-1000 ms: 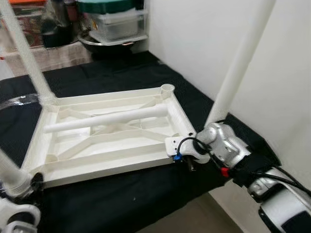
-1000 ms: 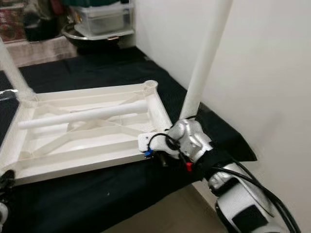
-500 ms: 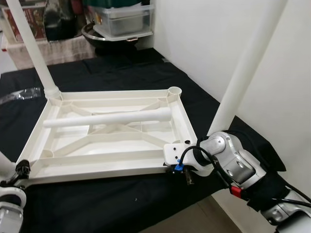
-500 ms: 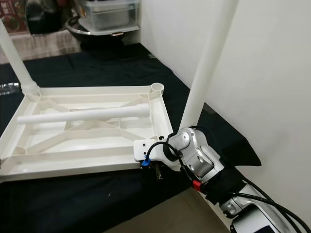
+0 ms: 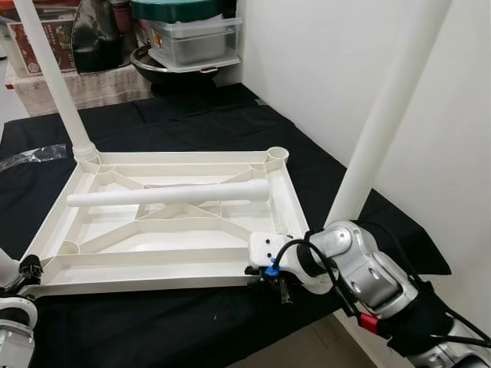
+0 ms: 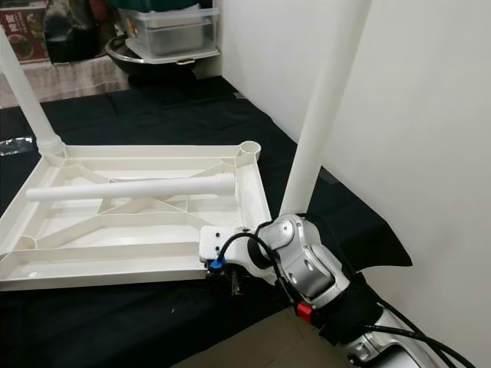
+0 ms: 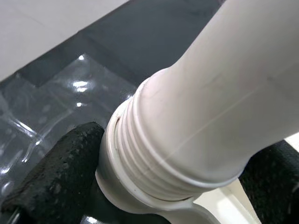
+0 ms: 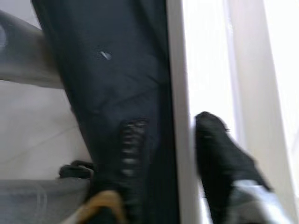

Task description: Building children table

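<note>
Tabletop (image 5: 176,218), white plastic, lies upside down on a black-covered counter (image 5: 199,115), ribbed underside facing up, occupying most of the counter's middle and reaching toward its near edge. One white leg (image 5: 50,73) stands upright in the socket at the tabletop's far left corner. A second leg (image 5: 383,115) rises at the near right corner, just beside the white wall. A loose leg (image 5: 169,194) lies flat across the ribs, roughly parallel to the counter's near edge. The far right corner socket (image 5: 276,156) stands open with nothing in it.

Right gripper (image 8: 161,140) is at the tabletop's near right corner, at the counter's near edge. In the right wrist view its fingers (image 8: 219,154) sit one on each side of the tabletop's thin rim, the left one standing clear of it; the rim is not clamped.

Left gripper (image 7: 154,177) is at the near left corner. In the left wrist view its fingers (image 7: 60,163) flank the threaded base of a third leg (image 7: 205,107) where it meets the corner socket, one visibly touching the collar; actual pressure cannot be told.

Clear plastic wrapping (image 5: 31,156) lies on the counter near its left edge. Storage containers (image 5: 192,34) stand beyond the far edge.
</note>
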Motion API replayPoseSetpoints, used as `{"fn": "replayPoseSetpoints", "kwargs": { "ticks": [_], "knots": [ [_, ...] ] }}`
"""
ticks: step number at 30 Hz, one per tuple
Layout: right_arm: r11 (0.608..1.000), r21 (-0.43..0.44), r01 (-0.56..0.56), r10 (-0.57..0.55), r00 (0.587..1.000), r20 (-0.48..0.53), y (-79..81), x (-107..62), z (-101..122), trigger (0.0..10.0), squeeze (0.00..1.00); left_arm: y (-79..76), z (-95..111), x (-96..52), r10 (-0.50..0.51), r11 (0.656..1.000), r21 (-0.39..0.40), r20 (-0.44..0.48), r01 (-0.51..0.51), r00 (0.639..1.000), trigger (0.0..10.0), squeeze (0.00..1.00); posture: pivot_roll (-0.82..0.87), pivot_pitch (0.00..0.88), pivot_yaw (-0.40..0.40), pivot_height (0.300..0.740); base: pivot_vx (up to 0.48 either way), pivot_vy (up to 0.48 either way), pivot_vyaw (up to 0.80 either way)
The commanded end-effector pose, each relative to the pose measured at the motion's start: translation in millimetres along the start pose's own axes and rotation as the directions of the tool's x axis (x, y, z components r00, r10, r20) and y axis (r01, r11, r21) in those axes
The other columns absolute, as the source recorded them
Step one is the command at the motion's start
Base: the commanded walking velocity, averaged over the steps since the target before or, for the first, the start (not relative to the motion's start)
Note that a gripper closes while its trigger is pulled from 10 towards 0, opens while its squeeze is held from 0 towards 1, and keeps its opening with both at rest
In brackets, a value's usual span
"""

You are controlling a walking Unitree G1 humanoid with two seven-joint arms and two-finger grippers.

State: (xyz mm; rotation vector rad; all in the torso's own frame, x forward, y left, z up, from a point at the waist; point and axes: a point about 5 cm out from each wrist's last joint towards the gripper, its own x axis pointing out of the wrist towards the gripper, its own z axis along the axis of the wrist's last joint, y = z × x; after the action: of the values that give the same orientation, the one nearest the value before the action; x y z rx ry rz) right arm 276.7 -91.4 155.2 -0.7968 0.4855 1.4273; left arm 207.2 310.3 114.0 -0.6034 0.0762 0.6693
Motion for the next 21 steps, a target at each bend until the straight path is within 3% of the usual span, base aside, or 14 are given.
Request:
{"fn": "replayPoseSetpoints", "kwargs": {
  "ticks": [1,13,15,16,21],
  "knots": [
    [0.962,-0.041,-0.270,0.274,0.951,0.145,28.1,24.3,16.1,10.0,1.00,-47.4,-19.8,-3.5,-0.226,0.974,-0.012,-0.083,0.225,0.971,10.0,0.00,0.07,0.076,-0.037,0.740,0.000,0.000,0.00],
    [0.962,-0.022,-0.273,0.270,0.927,0.259,29.7,-1.6,17.1,10.0,1.00,-49.8,-33.1,-12.8,-0.240,0.969,0.025,-0.120,0.245,0.963,10.0,0.00,0.06,0.077,-0.029,0.740,0.000,0.000,0.00],
    [0.965,-0.020,-0.260,0.255,0.924,0.286,28.9,-3.4,18.9,10.0,0.95,-50.3,-34.2,-13.5,-0.241,0.968,0.033,-0.123,0.247,0.963,10.0,0.00,0.06,0.077,-0.026,0.740,0.000,0.000,0.00],
    [0.976,-0.012,-0.216,0.207,0.913,0.352,25.0,-5.1,25.7,10.0,0.00,-51.1,-34.9,-13.6,-0.241,0.967,0.047,-0.123,0.249,0.963,10.0,0.00,0.06,0.079,-0.022,0.740,0.000,0.000,0.00],
    [0.991,0.032,-0.127,0.097,0.873,0.477,15.1,-8.2,40.0,10.0,0.00,-52.8,-32.4,-11.6,-0.240,0.965,0.079,-0.105,0.249,0.965,10.0,0.00,0.05,0.079,-0.018,0.740,0.000,0.000,0.00]
  ]
}}
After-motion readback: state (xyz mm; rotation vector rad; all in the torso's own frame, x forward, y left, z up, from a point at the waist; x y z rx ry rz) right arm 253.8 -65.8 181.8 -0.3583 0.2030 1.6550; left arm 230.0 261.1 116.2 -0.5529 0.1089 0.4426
